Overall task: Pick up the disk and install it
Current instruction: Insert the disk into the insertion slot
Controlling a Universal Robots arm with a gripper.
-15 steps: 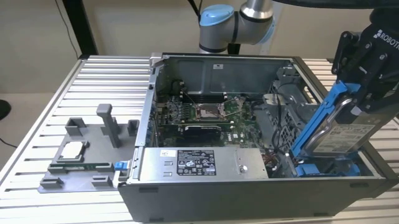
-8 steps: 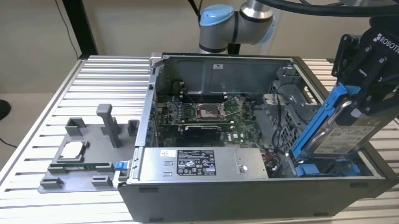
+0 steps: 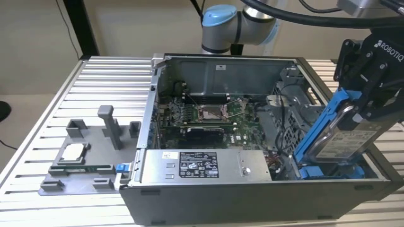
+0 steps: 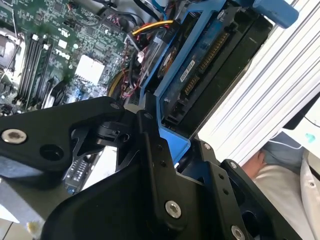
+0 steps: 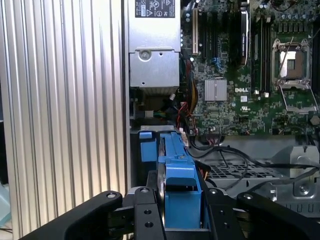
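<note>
Gripping tilted silver-grey hard drive in blue plastic bracket (image 3: 346, 142), black claw (image 3: 369, 111) closed on it, lower end inside open grey computer case (image 3: 221, 198), exterior view's right; skewed entry could jam.

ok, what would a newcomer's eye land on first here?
The disk in its bright blue carrier, clamped in the gripper, stands steeply tilted at the open computer case on the exterior view's right. Then the green motherboard inside it, and the grey fixture tray at the exterior view's left.
</note>
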